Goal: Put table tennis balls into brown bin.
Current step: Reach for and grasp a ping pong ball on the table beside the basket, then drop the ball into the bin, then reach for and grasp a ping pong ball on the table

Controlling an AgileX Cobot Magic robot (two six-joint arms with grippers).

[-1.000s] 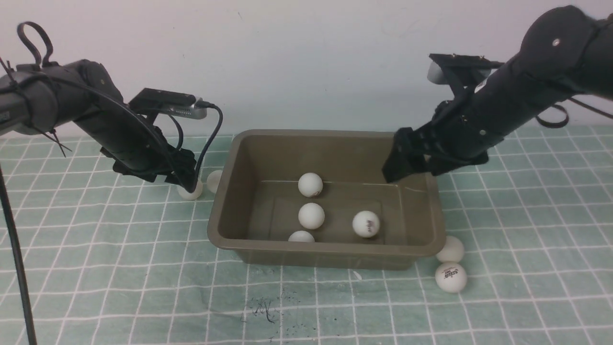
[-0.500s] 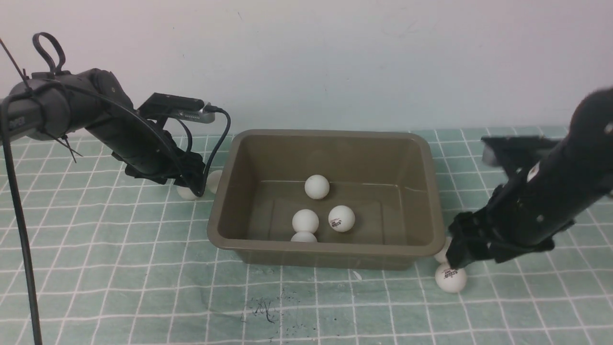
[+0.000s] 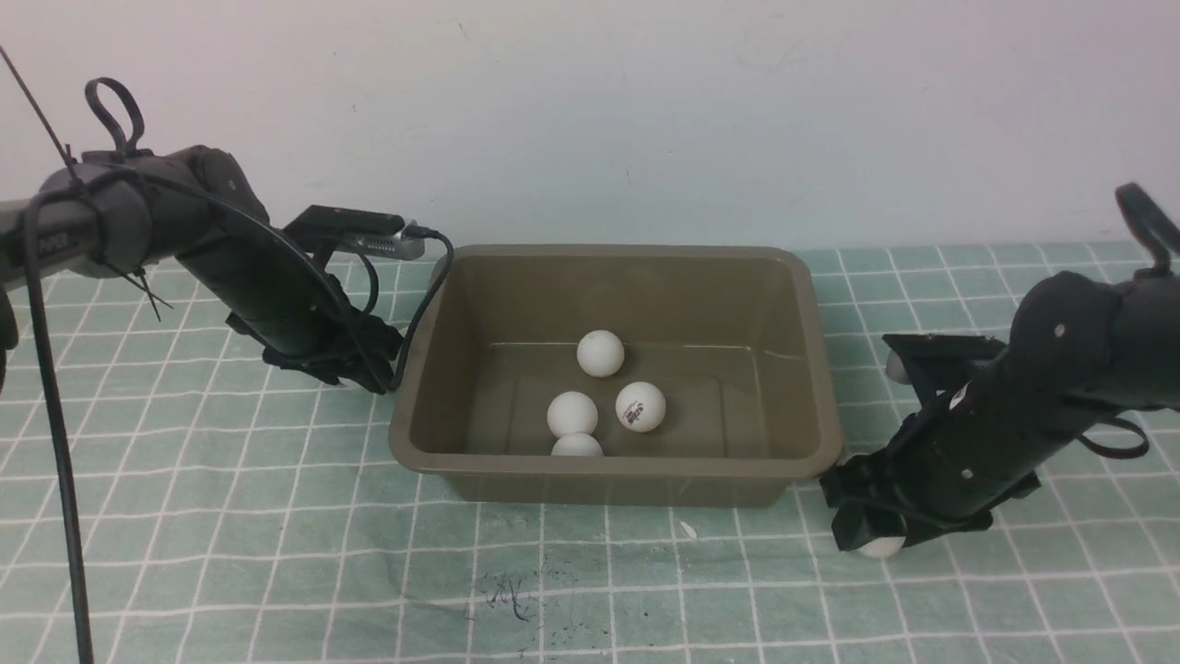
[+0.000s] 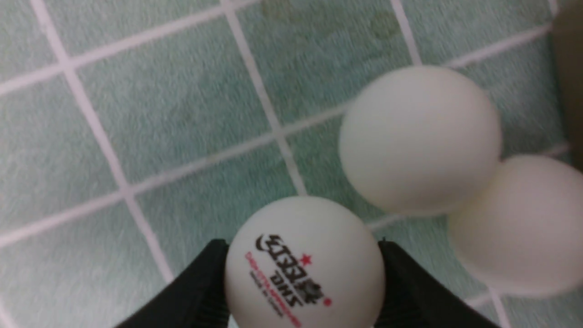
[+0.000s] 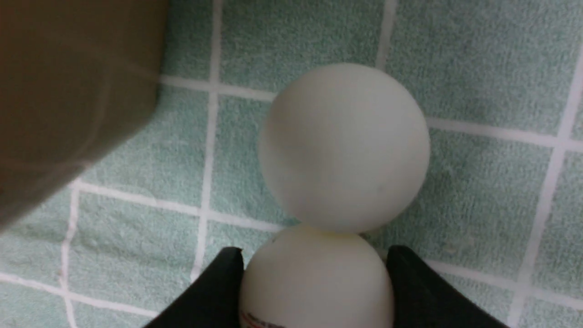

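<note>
Our left fingers are closed onto the sides of a logo ball, one fingertip against each side, so they stand only as far apart as the ball is wide; our right fingers are likewise closed about a white ball, its dark printing partly showing at the picture's edge; we cannot tell whether either ball is clear of the desk.

Close to our left grip lie two more white balls, a nearer one and a farther one, which seem to touch each other, the farther one closer to the brown bin; right by our right grip sits a plain-looking ball, apparently against the one we hold.

The bin stands upright on the desk between our two arms, its open top showing four balls inside: a rear ball, a printed ball, and a left ball with a front ball just beside it, the last partly hidden by the near rim.

Farther out, we see a pale grid across the green covering of the desk; a black cable hangs at our left; a pale wall rises behind everything.
</note>
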